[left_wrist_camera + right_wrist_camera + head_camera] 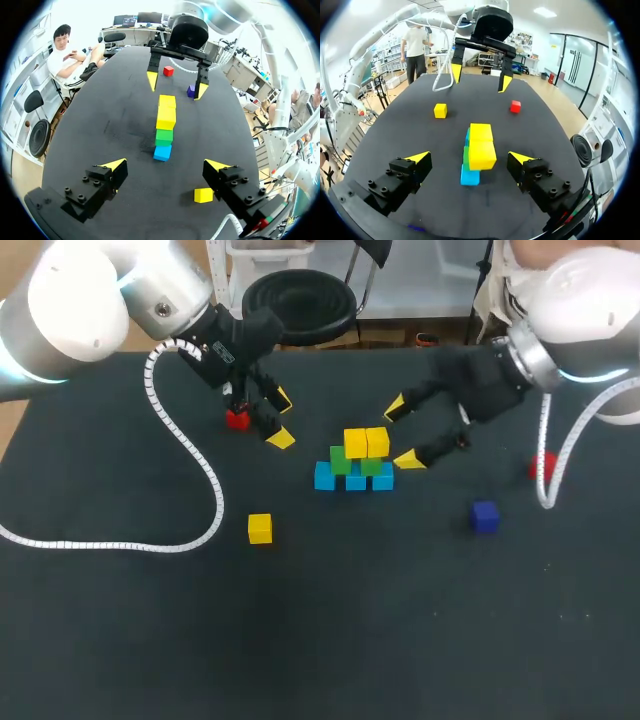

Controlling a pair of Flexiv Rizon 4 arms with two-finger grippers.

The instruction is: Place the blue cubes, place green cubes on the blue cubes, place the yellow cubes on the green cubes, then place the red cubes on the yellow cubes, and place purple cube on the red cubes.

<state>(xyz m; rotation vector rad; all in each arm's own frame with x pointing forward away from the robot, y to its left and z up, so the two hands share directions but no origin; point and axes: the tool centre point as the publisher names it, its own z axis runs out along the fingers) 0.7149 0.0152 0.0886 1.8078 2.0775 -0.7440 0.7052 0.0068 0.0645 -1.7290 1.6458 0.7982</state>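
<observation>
My left arm (75, 305) slants in from the far left corner, the left gripper (282, 418) spread wide on nothing, a red cube (237, 419) just beside it and a loose yellow cube (260, 528) nearer me. Between the grippers stands the pile: blue cubes (353, 479) in a row, green cubes (357, 464) on them, two yellow cubes (366, 442) on top, its long axis running from one gripper towards the other. My right arm (575, 315) slants in from the far right corner, the right gripper (402, 433) just beside the pile with fingers apart and empty; a purple cube (485, 516) and a second red cube (537, 466) lie further right.
</observation>
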